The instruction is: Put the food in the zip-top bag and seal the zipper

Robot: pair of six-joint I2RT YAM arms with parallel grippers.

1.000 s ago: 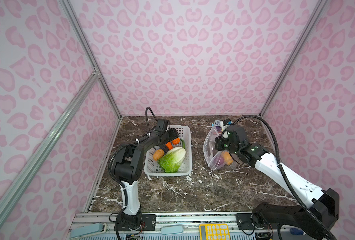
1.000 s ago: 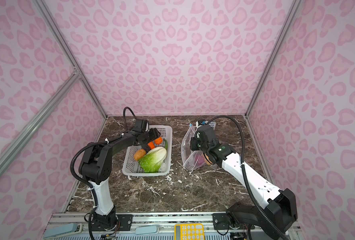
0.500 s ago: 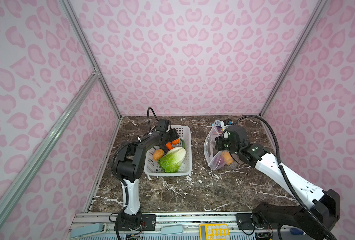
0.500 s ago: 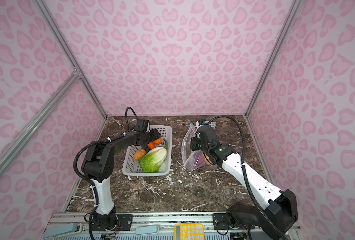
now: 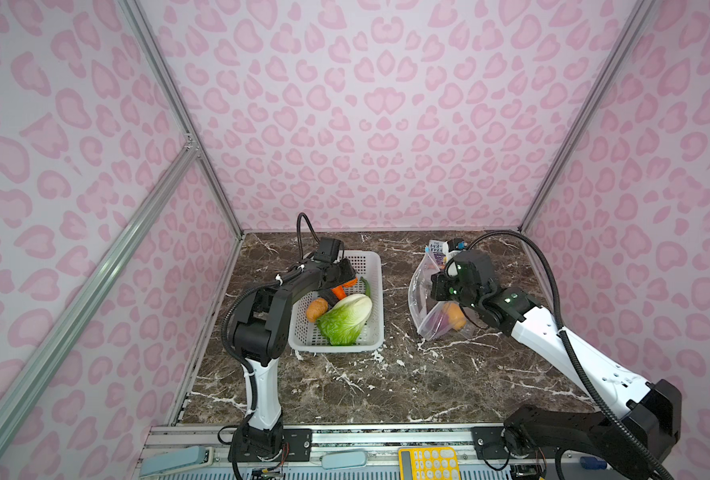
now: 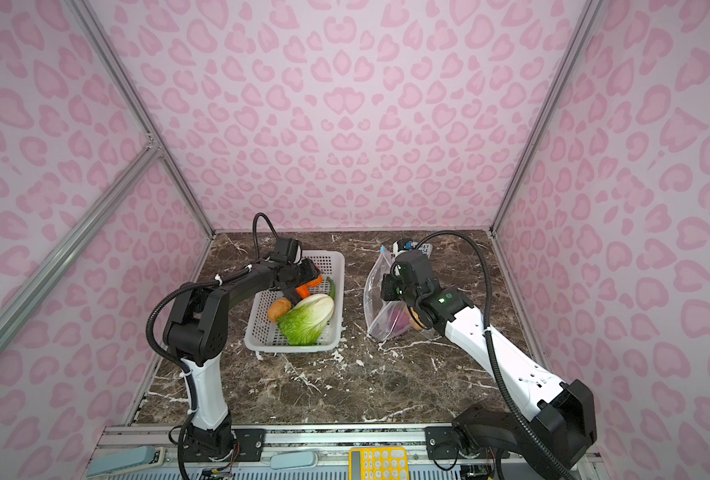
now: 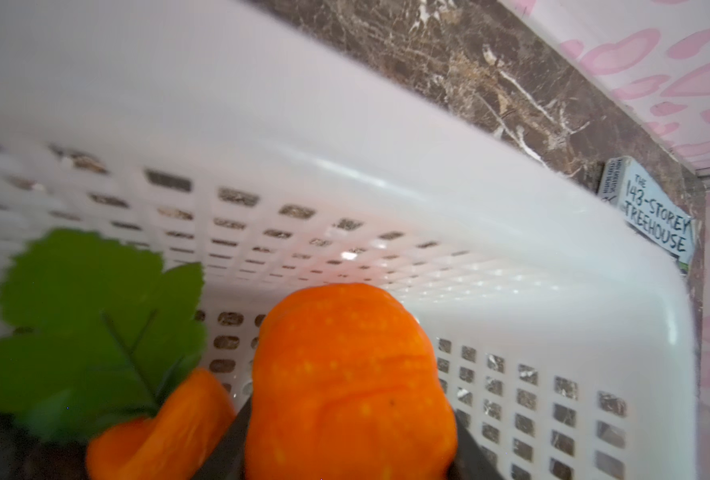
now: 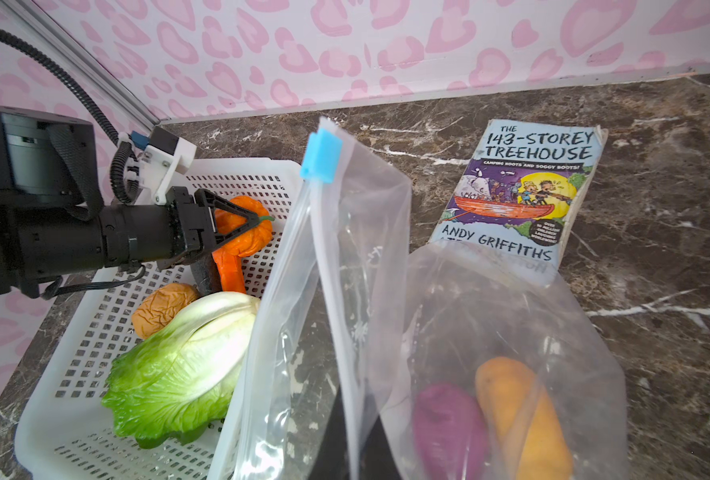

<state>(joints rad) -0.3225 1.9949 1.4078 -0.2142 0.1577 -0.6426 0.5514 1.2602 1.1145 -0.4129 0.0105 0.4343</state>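
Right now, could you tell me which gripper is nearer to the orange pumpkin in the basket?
Left. The left gripper has the pumpkin clamped between its jaws inside the white basket. The right gripper is well away beside the basket, pinching the zip-top bag at its edge.

left arm (image 5: 257,328): black joint housings, white lower link, white cable ties (image 5: 278,277) on black upper link. right arm (image 5: 553,338): same black joints, long white shell, small green lights (image 5: 511,297) near wrist. black ribbed hose (image 8: 54,68) along each arm. left gripper (image 8: 232,249): black, triangular open-frame finger; behind it white bracket (image 8: 166,166) with screws, blue plug.
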